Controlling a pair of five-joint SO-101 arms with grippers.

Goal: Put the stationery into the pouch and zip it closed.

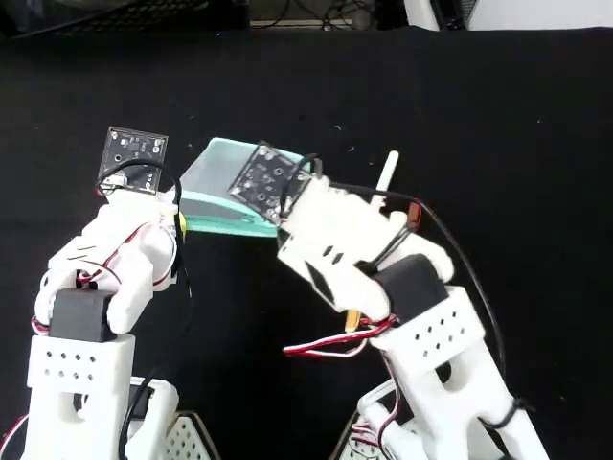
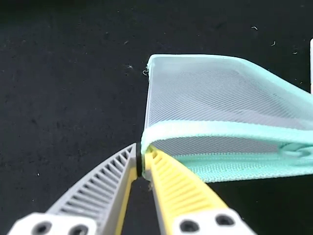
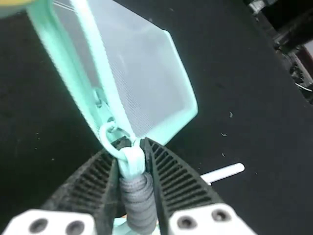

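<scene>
Two grips, likely zipping: left end effector (image 2: 140,162) pinches the pouch (image 2: 210,93), right end effector (image 3: 132,149) holds the zipper tab (image 3: 131,164); pull next.

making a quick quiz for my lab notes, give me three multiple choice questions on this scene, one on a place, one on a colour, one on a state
1. Where does the white stick lie relative to the pouch?
A) inside it
B) on the table, apart from it
C) on top of it

2. What colour is the pouch?
A) mint green
B) red
C) yellow

3. The right pincer is:
A) open
B) shut on the zipper pull
C) shut on the white stick

Answers: 1 B, the stick rests on the black table off to the pouch's side; 2 A, its mesh and trim are mint green; 3 B, the pull tab sits clamped in it.
</scene>
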